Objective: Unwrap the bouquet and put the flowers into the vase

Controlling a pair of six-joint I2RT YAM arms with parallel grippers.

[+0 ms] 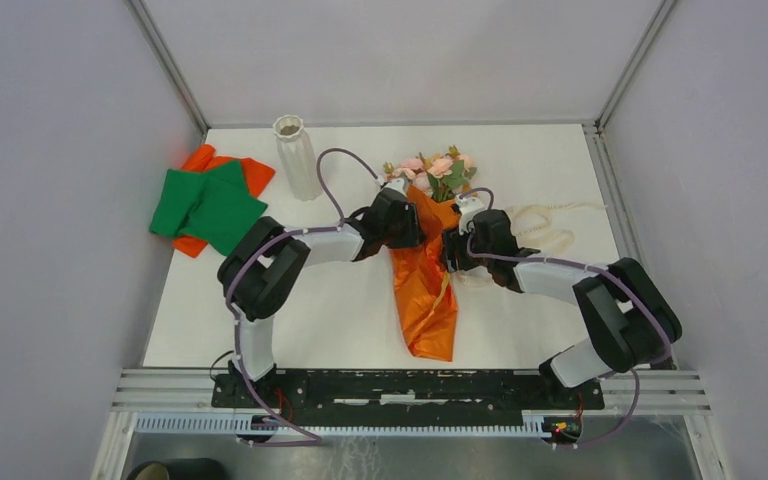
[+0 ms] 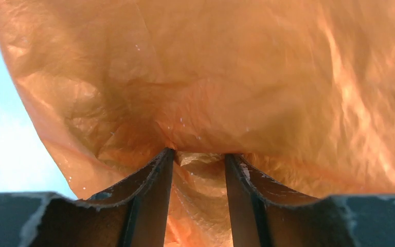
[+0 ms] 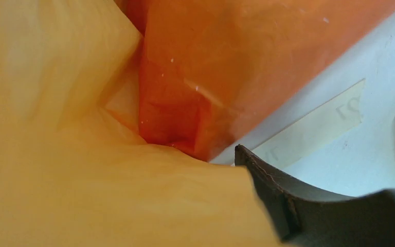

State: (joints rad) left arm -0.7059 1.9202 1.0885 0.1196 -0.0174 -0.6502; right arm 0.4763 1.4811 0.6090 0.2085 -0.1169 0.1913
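Two claws, top view: left claw [image 1: 410, 213] meets the bouquet [image 1: 426, 290] from 9 o'clock and right claw [image 1: 457, 243] from 3 o'clock. Both are at the upper wrap, probably to peel the sheet apart from opposite sides.
Bouquet, top view: lies mid-counter [image 1: 330, 315] with its narrow tail toward 6 o'clock. The flowers [image 1: 438, 168] show at the 12 o'clock end; wrap not yet opened.
Vase, top view: vase [image 1: 296, 158] stands upright at 11 o'clock from the bouquet, apart from it and ready to receive stems. A green cloth [image 1: 205, 208] and an orange cloth [image 1: 253, 172] lie at its 9 o'clock.
Left wrist: fingers [image 2: 151, 182] stand part-way apart with a pucker of orange paper between the tips and creases fanning out. Judged clamped on the bouquet.
Right wrist: one finger [image 3: 283, 193] shows at 4 o'clock; the pale reverse of the sheet hides the other. Cannot tell whether this claw is apart or clamped.
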